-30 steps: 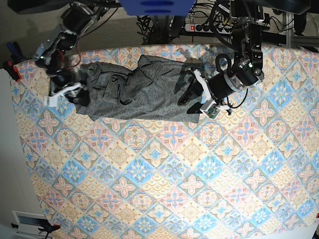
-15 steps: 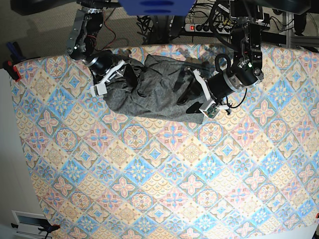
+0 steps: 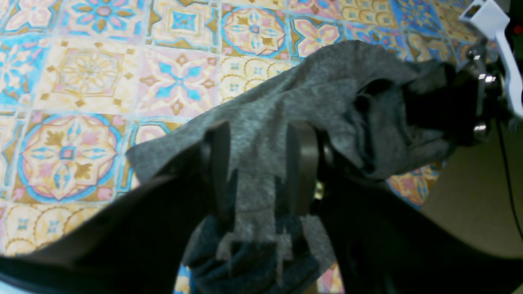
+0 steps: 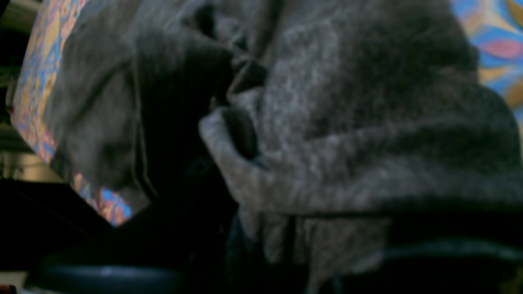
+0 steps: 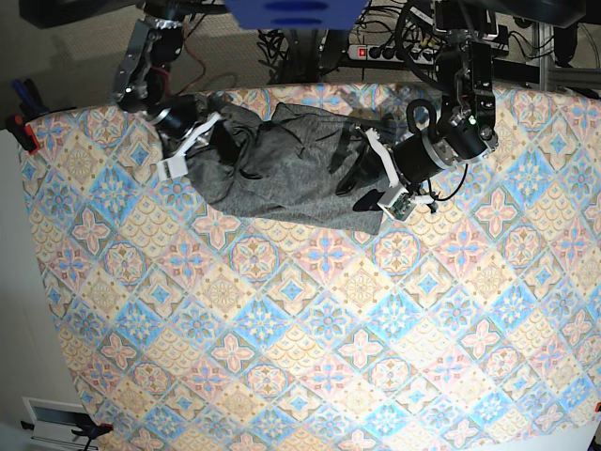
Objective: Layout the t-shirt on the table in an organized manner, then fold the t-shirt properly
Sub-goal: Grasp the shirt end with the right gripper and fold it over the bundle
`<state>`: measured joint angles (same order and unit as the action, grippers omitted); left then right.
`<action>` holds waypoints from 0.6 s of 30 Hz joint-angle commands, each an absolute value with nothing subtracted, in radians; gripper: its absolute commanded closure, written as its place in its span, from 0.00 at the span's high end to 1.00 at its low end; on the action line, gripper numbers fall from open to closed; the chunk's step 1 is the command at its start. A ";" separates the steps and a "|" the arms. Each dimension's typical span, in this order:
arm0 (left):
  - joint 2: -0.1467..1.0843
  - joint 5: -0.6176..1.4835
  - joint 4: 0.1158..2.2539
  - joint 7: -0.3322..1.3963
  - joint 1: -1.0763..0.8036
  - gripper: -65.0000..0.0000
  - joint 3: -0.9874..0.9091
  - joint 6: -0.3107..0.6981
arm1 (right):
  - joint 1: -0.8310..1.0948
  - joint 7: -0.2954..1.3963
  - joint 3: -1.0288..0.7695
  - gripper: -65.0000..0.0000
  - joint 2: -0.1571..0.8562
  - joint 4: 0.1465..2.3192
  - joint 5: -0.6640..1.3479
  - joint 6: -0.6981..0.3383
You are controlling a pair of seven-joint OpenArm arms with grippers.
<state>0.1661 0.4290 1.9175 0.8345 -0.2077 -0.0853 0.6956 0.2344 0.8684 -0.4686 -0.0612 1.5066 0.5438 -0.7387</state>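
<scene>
- The table (image 5: 310, 319), patterned in pastel tiles, spreads wide and bare below both pincers; only its far strip is in use.
- The t-shirt (image 5: 282, 169) lies bunched along that far strip, between the two pincers — a rumpled grey heap, not yet laid flat; a second ago it stretched further toward the right pincer's side, and that end has since been gathered inward, so the heap is shorter and more crumpled.
- The left pincer (image 5: 376, 178) sits at the shirt's end nearest its own arm; in the left wrist view its two dark fingers (image 3: 215, 163) stand part-open with a band of grey cloth running between them — it is not gripping the t-shirt, and has not moved over the last second.
- The right pincer (image 5: 188, 141) has swung in from the table's edge to the shirt's opposite end; its wrist view shows only blurred folds pressed close, so whether its jaws have closed on cloth I cannot tell.
- Judgement: this looks like a re-grip during laying-out; the folding has not begun, and the shirt needs pulling apart again to flatten.
</scene>
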 commanded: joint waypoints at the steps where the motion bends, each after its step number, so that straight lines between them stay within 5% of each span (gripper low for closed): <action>1: 0.168 0.452 1.936 0.809 -0.200 0.32 -0.087 0.698 | 0.193 0.903 -0.512 0.00 -0.005 1.500 0.447 -0.698; 18: 0.170 0.433 1.934 0.809 -0.194 0.32 -0.087 0.698 | -0.105 0.897 -0.661 0.00 0.384 1.004 0.446 -0.698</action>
<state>0.1661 0.4171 1.9167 0.8352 -0.2035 -0.0853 0.6968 -0.1040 0.8562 -0.6594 0.3679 1.0008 0.5171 -0.7334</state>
